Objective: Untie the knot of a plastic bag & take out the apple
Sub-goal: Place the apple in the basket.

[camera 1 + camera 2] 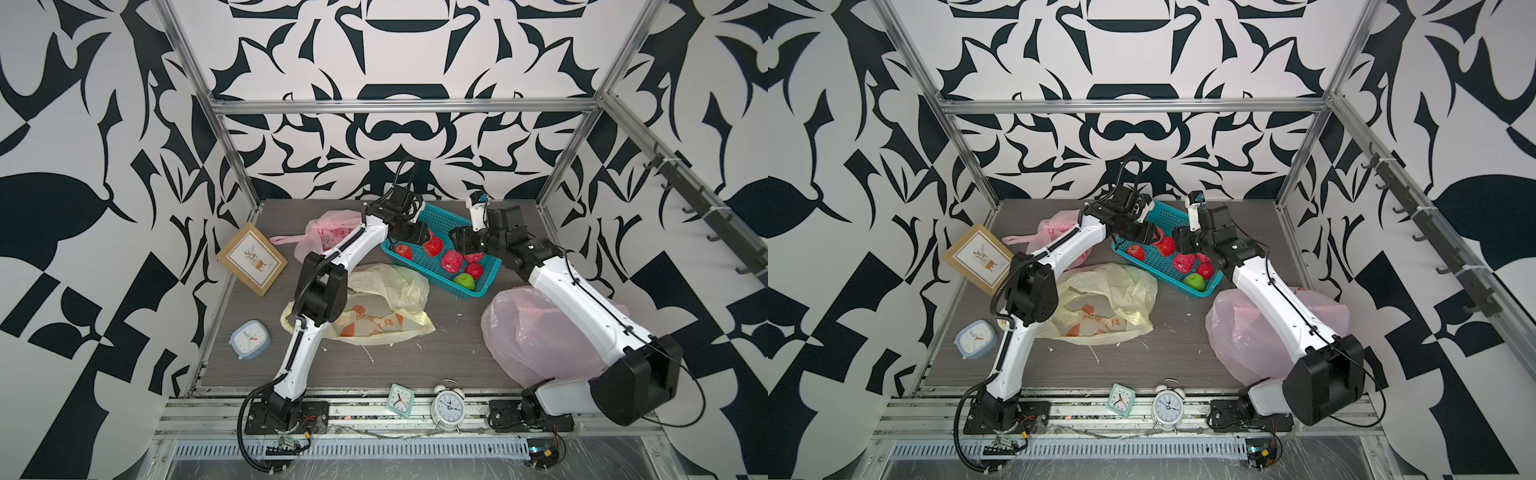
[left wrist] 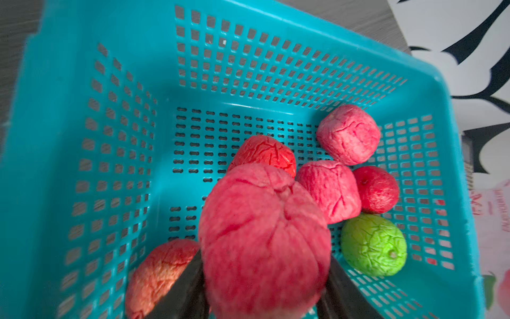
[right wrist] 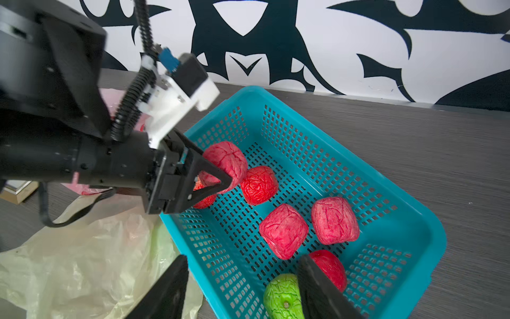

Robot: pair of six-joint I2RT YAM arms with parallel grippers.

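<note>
The left gripper [image 2: 265, 256] is clamped on the apple [image 3: 229, 158], one finger [image 2: 190, 279] at each flank. The fruit hangs clear of the floor of the basket [image 1: 440, 218], near its 9 o'clock rim. Take the table [image 1: 415, 357] in a top view as a dial, with 12 at the back wall: the basket lies slantwise at 1 o'clock. Five reddish fruit [image 2: 347, 134] and a green one [image 3: 281, 295] already lie in it, bunched toward its 5 o'clock end, and its 12 o'clock end is bare.

The right gripper [image 3: 242, 258] has its jaws apart with nothing between them. It hovers over the basket's 5 o'clock end, well above the fruit.

At the table's centre, at 7 o'clock from the basket, the yellow bag [image 1: 390, 291] lies slack with its mouth open. From that I judge the knot undone and the apple taken out, so the step in hand is setting it down. One pink bag [image 1: 328, 228] sits at 11 o'clock and another [image 1: 532, 328] at 4 o'clock under the right arm. Whether either is knotted I cannot tell.

The next move calls for lowering the apple a little over a free patch of floor, since two fruit lie just beside it. The fingers should then spread enough to let it drop, and the wrist should lift straight up, staying clear of the right gripper near by
</note>
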